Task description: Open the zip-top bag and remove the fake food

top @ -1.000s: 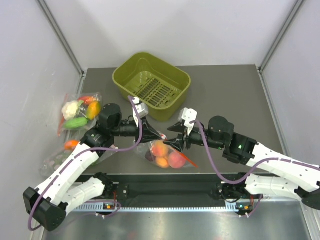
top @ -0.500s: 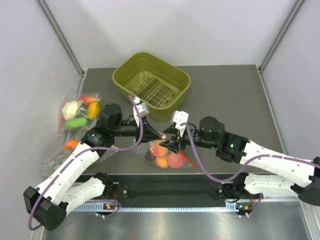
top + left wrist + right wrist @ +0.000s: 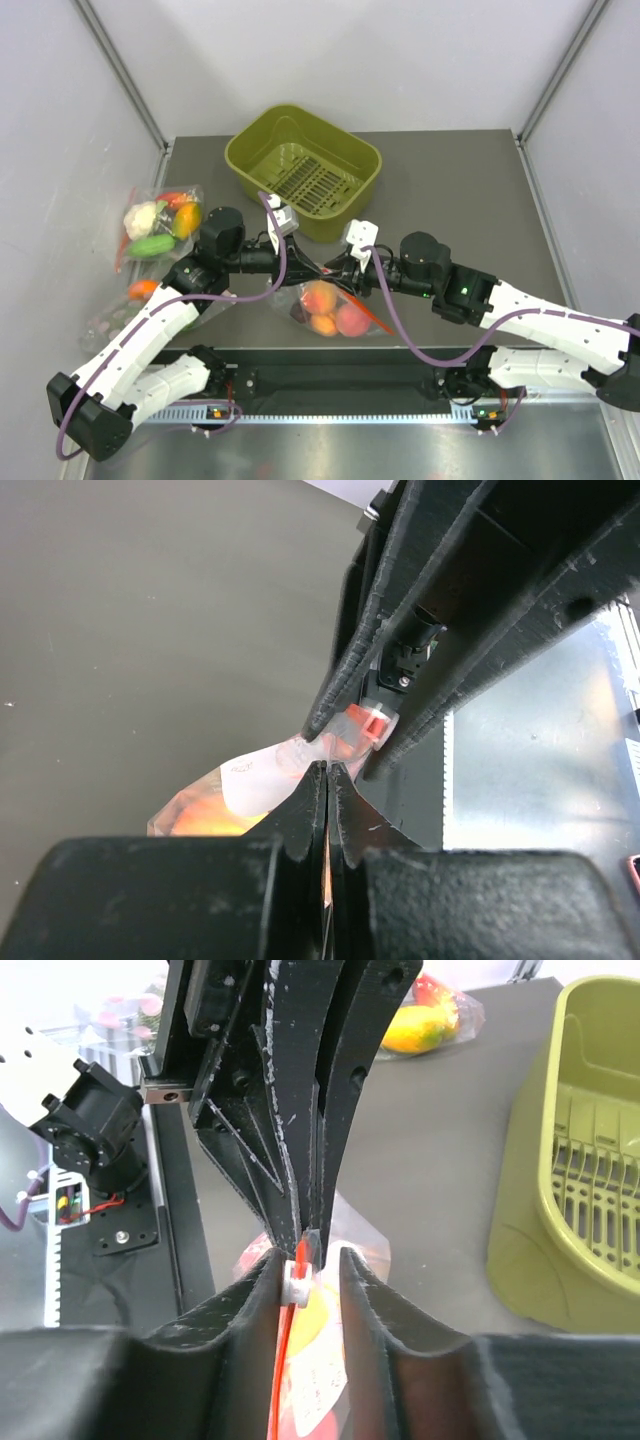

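The zip-top bag (image 3: pixel 335 312) lies at the table's near middle with the peach-like fake food (image 3: pixel 321 298) inside. My left gripper (image 3: pixel 314 270) is shut on the bag's top edge; in the left wrist view (image 3: pixel 328 772) the jaws pinch clear plastic (image 3: pixel 250 780). My right gripper (image 3: pixel 337 277) faces it, tips almost touching. In the right wrist view (image 3: pixel 307 1260) its jaws stand open on either side of the white zip slider (image 3: pixel 295 1282) on the orange-red zip strip (image 3: pixel 283 1360). The slider touches one finger. The slider also shows in the left wrist view (image 3: pixel 372 723).
A green slotted basket (image 3: pixel 305 170) stands behind the grippers. A clear bag with cauliflower and cucumber (image 3: pixel 158 225) and another clear bag with orange pieces (image 3: pixel 140 292) lie at the table's left edge. The table's front edge is just below the zip-top bag.
My right gripper has moved slightly left, closer to the left gripper, and now straddles the zip slider. The left gripper and bag have stayed put.
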